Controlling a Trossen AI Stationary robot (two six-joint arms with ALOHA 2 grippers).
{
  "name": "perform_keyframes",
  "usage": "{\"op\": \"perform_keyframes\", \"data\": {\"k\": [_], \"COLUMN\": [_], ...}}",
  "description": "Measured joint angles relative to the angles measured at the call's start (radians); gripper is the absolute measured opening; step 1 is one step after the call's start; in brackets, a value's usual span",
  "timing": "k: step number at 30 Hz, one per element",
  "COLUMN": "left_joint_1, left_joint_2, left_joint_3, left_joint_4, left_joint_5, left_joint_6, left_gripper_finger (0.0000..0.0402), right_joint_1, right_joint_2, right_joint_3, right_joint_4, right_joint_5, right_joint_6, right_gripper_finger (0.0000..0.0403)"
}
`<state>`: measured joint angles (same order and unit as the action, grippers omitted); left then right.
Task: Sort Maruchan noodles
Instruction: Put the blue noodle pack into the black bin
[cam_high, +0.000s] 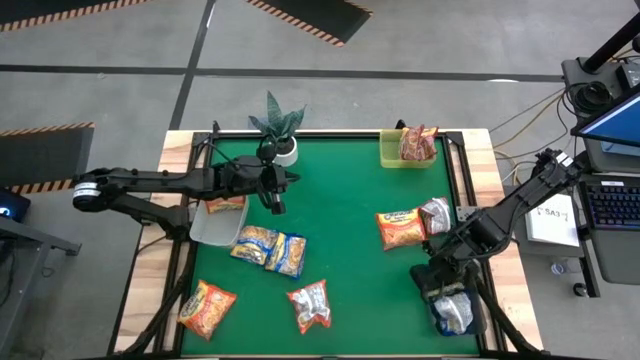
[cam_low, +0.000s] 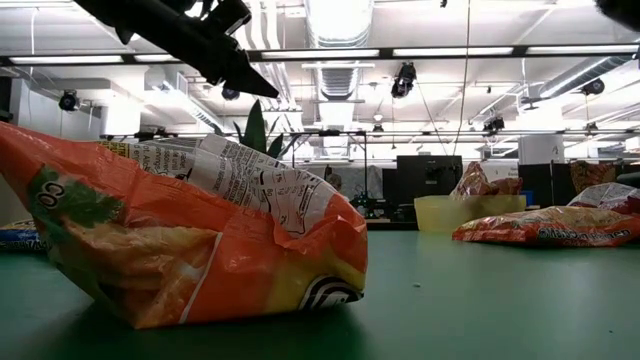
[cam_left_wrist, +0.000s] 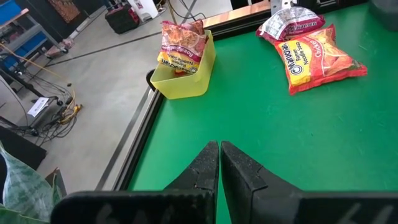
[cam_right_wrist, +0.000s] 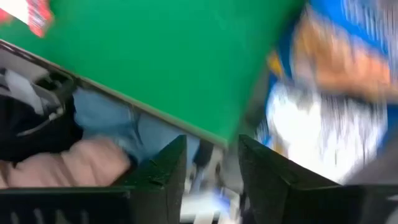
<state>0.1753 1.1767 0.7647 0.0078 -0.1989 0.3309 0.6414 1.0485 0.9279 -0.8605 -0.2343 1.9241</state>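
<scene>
Crinkly noodle packets (cam_high: 268, 249), orange, yellow-blue and red-silver, lie scattered on the green mat (cam_high: 350, 200); one stands in the yellow tray (cam_high: 392, 157). Left gripper (cam_high: 279, 205) clenched, empty; right gripper (cam_high: 437, 296) parted above a blue packet (cam_high: 455, 313) in a dark tray on the mat's corner. Only the right wrist view shows a person beyond the mat's edge.

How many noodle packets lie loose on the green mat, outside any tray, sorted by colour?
Orange packets: 2
Yellow-and-blue packets: 2
Red-silver packets: 2
Total: 6
</scene>
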Motion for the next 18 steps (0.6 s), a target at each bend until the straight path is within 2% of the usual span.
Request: {"op": "perform_keyframes", "data": {"k": [4,8,10,18], "left_joint_1": [0.0,0.0,0.0,-0.005], "left_joint_2": [0.0,0.0,0.0,0.0], "left_joint_3": [0.0,0.0,0.0,0.0], "left_joint_4": [0.0,0.006,0.015,0.019], "left_joint_5": [0.0,0.0,0.0,0.0], "left_joint_6": [-0.008,-0.013,-0.015,-0.09], "left_gripper_finger": [0.0,0.0,0.0,0.0], "right_joint_1": [-0.001,0.0,0.0,-0.01], "right_joint_2": [0.0,0.001,0.01,0.059], "right_joint_3": [0.0,0.0,0.0,0.0], "right_joint_4": [-0.002,-0.002,0.008,0.075], "right_joint_5": [0.165,0.191,0.25,0.595], "right_joint_6": [-0.125,-0.152,-0.202,-0.619], "right_gripper_finger": [0.0101,0.007,0.0053,0.0016]}}
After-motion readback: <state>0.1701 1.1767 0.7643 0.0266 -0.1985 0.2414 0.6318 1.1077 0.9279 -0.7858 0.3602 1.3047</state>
